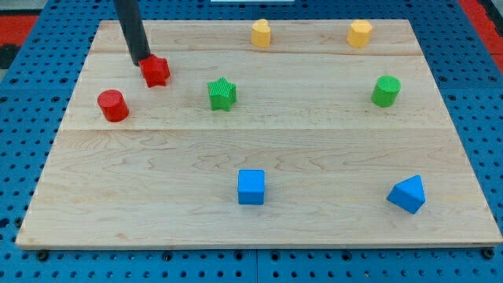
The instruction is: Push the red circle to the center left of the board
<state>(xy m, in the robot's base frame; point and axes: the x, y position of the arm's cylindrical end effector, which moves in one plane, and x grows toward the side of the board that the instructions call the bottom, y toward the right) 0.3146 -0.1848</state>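
Observation:
The red circle [113, 105], a short red cylinder, stands on the wooden board [259, 220] at the view's left, a little above mid-height. A red star block [156, 71] lies up and to the right of it. My tip [142, 60] ends the dark rod that comes down from the view's top left. It is touching or almost touching the red star's upper left side. It is above and to the right of the red circle, apart from it.
A green star [222, 94] is right of the red star. A green cylinder [386, 91] is at the right. Two yellow blocks [261, 33] [360, 33] sit near the top edge. A blue cube [251, 187] and a blue wedge-like block [407, 194] lie low.

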